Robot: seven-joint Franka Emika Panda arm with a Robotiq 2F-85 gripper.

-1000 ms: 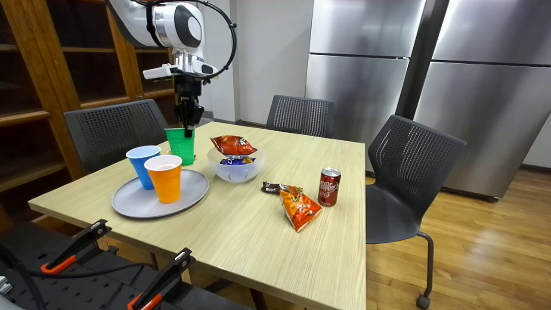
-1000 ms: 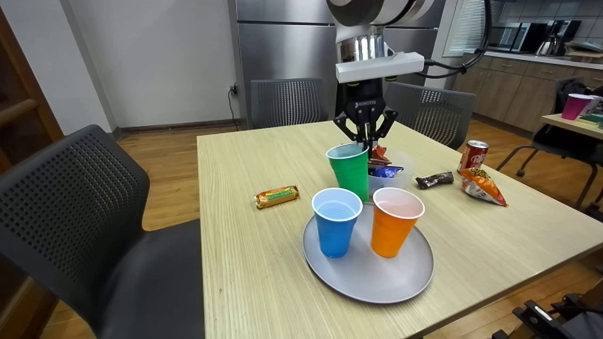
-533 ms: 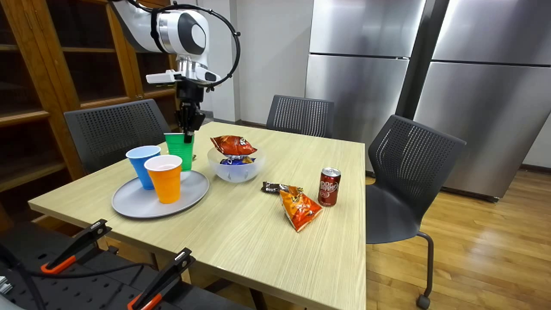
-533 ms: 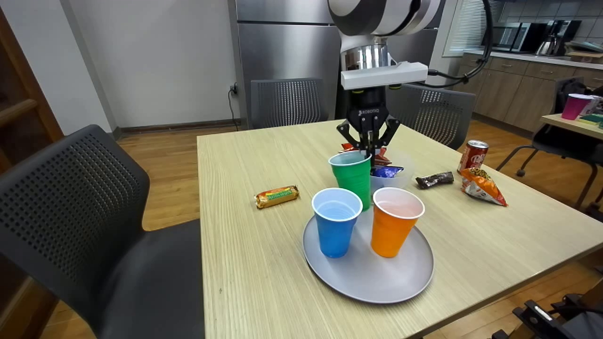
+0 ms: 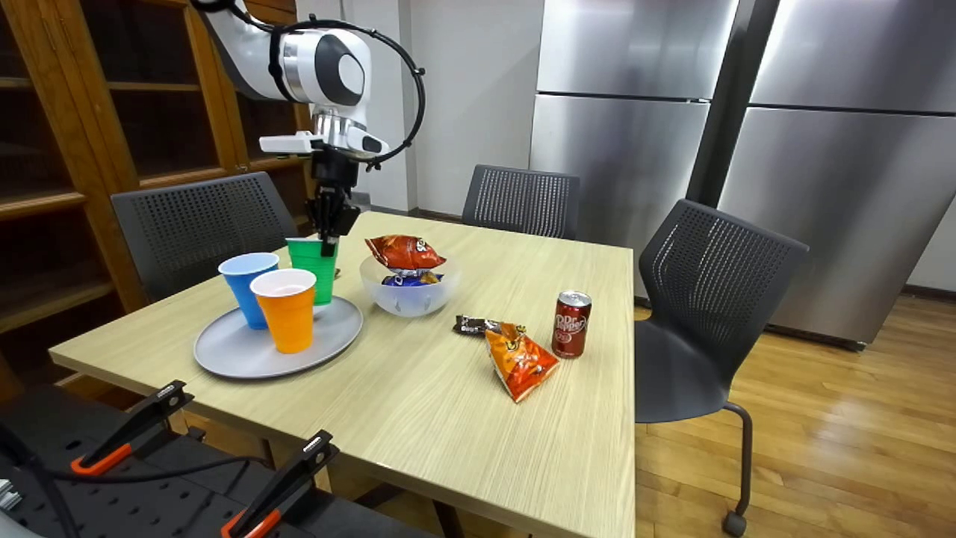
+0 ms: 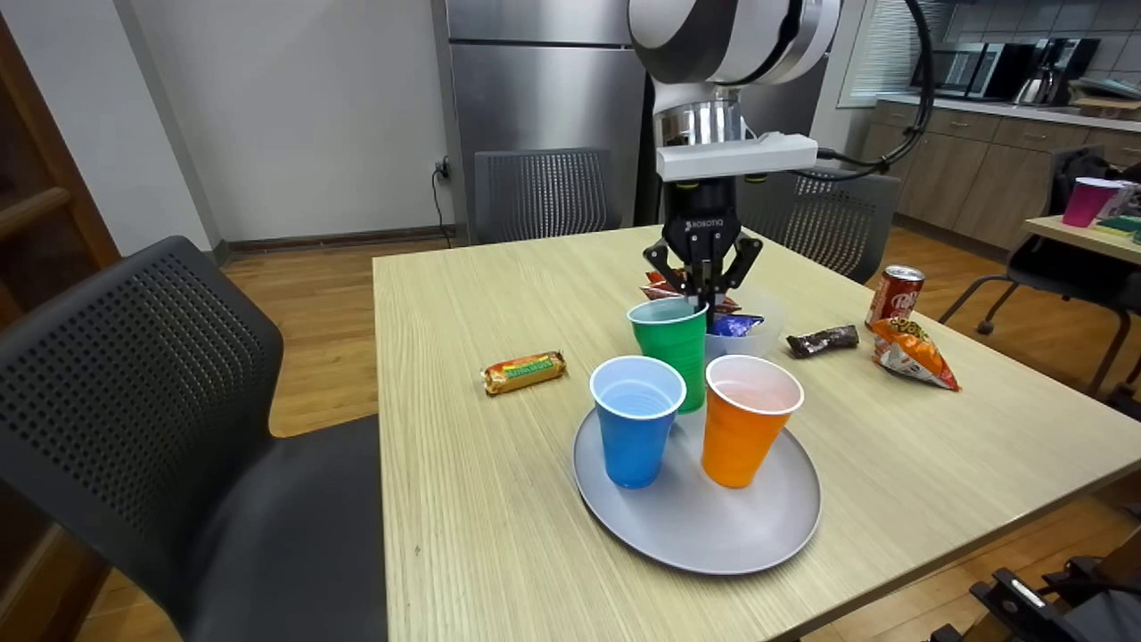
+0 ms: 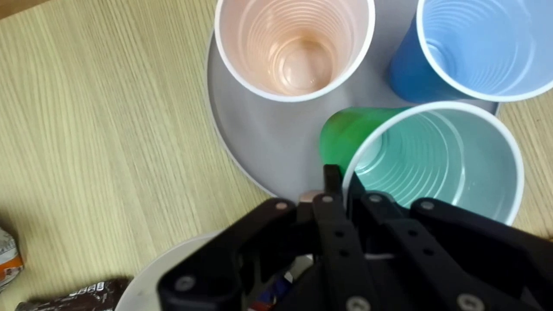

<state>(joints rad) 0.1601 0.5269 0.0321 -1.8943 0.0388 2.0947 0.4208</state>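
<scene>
My gripper point(image 7: 344, 179) is shut on the rim of a green cup point(image 7: 421, 151), one finger inside and one outside. The green cup shows in both exterior views point(image 5: 314, 269) point(image 6: 675, 352), slightly tilted. Its base is over the edge of a grey plate point(image 6: 713, 539); I cannot tell whether it touches. A blue cup point(image 6: 635, 441) and an orange cup point(image 6: 742, 441) stand on the plate, and the green cup is close behind them. In the wrist view the blue cup point(image 7: 479, 47) and the orange cup point(image 7: 298, 47) show from above, with the plate point(image 7: 272, 142) beneath.
A frosted bowl point(image 5: 411, 300) with a red snack bag point(image 5: 405, 252) and a blue wrapper stands beside the green cup. A dark bar point(image 5: 474, 325), an orange bag point(image 5: 519, 362) and a soda can point(image 5: 572, 325) lie beyond. A gold roll point(image 6: 524, 372) lies on the table. Chairs surround it.
My gripper has moved down with the green cup, bringing the cup lower and nearer to the blue and orange cups, over the plate's edge. The other objects have not moved.
</scene>
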